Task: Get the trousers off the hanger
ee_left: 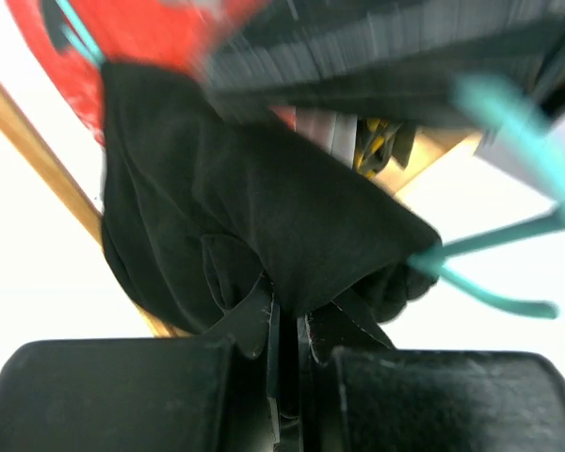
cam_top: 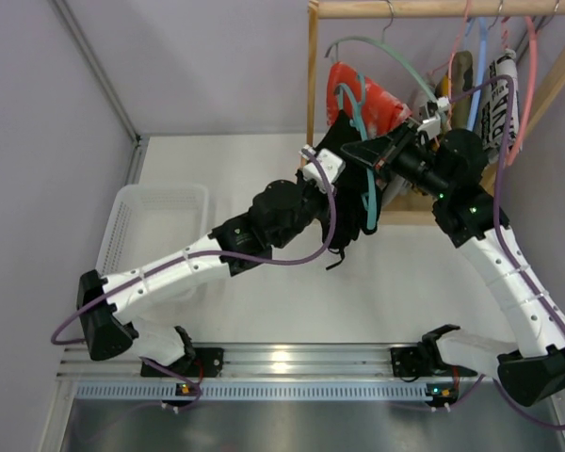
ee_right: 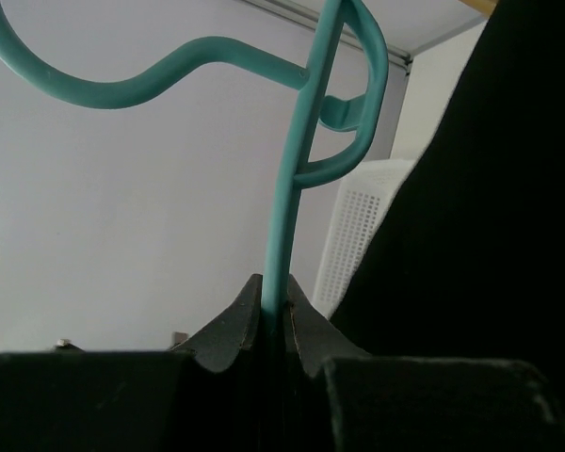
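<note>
Now, far left on the white surface [cam_top: 395, 282] sits the white perforated plastic basket [cam_top: 122, 235]. Moving across, the left claw [ee_left: 287, 311] is pinched shut on a fold of the black fabric trousers [ee_left: 264, 217], which hang bunched over the teal plastic hanger [ee_right: 292, 188], up off the surface beside the wooden clothes rack [cam_top: 313, 66]. Next along, the right claw [ee_right: 276, 311] is clamped tight on the hanger's thin bar. A red garment [cam_top: 372, 104] hangs just behind.

2 arms [cam_top: 188, 259] [cam_top: 508, 273], 1 teal hanger [ee_right: 282, 207], 1 pair of trousers [ee_left: 264, 207], 1 basket [cam_top: 155, 202].
</note>
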`<act>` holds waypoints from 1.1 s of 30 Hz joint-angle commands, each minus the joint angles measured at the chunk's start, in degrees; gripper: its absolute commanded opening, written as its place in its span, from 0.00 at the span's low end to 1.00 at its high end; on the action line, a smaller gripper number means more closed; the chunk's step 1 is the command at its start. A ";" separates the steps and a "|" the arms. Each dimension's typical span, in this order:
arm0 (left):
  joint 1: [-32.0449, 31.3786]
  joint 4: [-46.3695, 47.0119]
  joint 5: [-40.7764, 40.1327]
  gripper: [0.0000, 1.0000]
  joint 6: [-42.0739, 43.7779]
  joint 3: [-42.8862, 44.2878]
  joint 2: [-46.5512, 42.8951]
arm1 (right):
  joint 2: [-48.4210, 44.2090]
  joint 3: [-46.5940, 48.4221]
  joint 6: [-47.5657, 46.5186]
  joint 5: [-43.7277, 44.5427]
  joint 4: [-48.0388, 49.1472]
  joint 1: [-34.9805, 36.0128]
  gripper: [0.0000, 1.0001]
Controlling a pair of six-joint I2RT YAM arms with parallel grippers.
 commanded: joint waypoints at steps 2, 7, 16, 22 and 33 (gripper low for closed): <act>1.73 3.18 4.15 0.00 -1.64 4.12 -6.56 | -2.59 -2.03 -4.77 -0.75 4.34 0.02 0.00; 1.91 3.18 7.31 0.00 0.29 8.16 -9.03 | -3.20 -5.89 -5.66 -0.66 5.03 -0.07 0.00; 7.08 -1.29 5.29 0.00 -0.04 21.94 -8.51 | -1.63 -9.59 -8.64 -0.22 5.38 -0.16 0.00; 15.35 -1.30 5.99 0.00 -2.60 29.78 -8.68 | -1.10 -11.43 -10.14 0.04 4.42 0.01 0.00; 32.13 -4.99 4.50 0.00 -8.05 22.42 -17.20 | -0.48 -12.75 -11.46 -0.30 4.07 0.63 0.00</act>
